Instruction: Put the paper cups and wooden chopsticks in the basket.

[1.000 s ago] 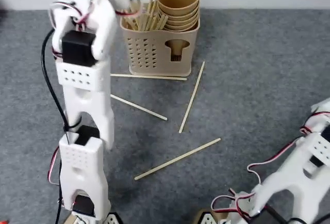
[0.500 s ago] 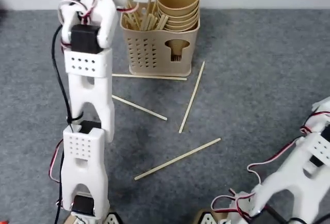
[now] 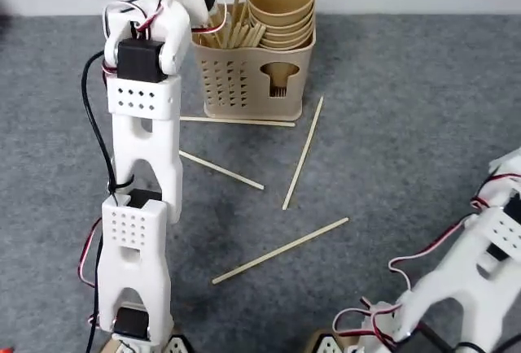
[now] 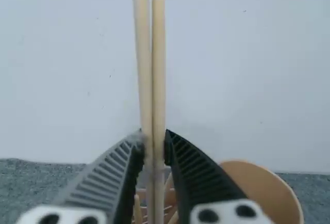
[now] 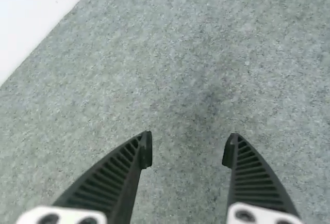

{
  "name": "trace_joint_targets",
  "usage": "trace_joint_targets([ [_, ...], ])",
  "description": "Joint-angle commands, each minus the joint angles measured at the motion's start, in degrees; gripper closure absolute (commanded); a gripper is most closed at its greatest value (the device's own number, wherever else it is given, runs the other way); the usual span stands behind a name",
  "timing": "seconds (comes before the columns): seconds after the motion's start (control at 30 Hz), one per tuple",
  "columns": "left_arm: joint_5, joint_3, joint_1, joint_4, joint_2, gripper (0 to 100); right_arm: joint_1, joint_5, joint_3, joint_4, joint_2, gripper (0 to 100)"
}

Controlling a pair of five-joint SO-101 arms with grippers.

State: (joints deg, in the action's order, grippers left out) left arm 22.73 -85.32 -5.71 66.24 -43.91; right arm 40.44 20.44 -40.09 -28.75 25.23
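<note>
In the last second the left arm (image 3: 142, 125) has swung over the beige slotted plastic basket (image 3: 244, 84) at the desk's (image 3: 407, 125) far edge, with the left gripper (image 4: 153, 152) pinching two upright pale wooden chopsticks (image 4: 149, 69), so release seems next; four loose chopsticks (image 3: 281, 250) lie mid-desk, and the right gripper (image 5: 188, 152) gapes wide.

high: down over table (image 3: 407, 125) | left wrist: faces wall (image 4: 247, 69), shares paper cups (image 4: 263, 188) | right wrist: close over table

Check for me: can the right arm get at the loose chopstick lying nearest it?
Probably yes. The right gripper is open and empty, and that chopstick lies alone on bare carpet toward its side; nothing stands between.
</note>
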Motion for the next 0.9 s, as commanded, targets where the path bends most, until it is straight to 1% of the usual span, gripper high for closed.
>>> trace_joint_targets([
  [0.0,0.62,-0.48,-0.35,0.09,0.62,94,-0.75,0.44,0.62,1.19,0.13,76.2],
  [0.17,0.53,-0.48,-0.26,2.11,0.88,74,-0.75,0.44,0.62,1.19,0.13,76.2],
  [0.23,0.53,-0.48,-0.35,3.96,1.05,70,-0.75,0.44,0.62,1.19,0.13,76.2],
  [0.4,0.53,-0.66,0.18,5.27,1.23,70,-0.75,0.44,0.62,1.19,0.13,76.2],
  [0.6,0.53,-7.87,2.29,5.63,1.14,70,-0.92,0.44,0.62,0.84,0.13,76.2],
  [0.7,0.53,-11.12,5.19,5.63,1.23,70,-1.54,0.44,0.62,0.75,0.13,76.2],
  [0.77,0.53,-10.77,8.35,5.71,1.23,70,-1.89,0.44,0.62,0.75,0.13,76.2],
  [0.8,0.62,-10.77,10.20,6.33,1.05,70,-2.07,0.44,0.62,0.75,0.13,76.2],
  [0.87,0.70,-10.51,13.36,10.37,0.70,70,-2.07,0.44,0.62,0.75,0.13,76.2],
])
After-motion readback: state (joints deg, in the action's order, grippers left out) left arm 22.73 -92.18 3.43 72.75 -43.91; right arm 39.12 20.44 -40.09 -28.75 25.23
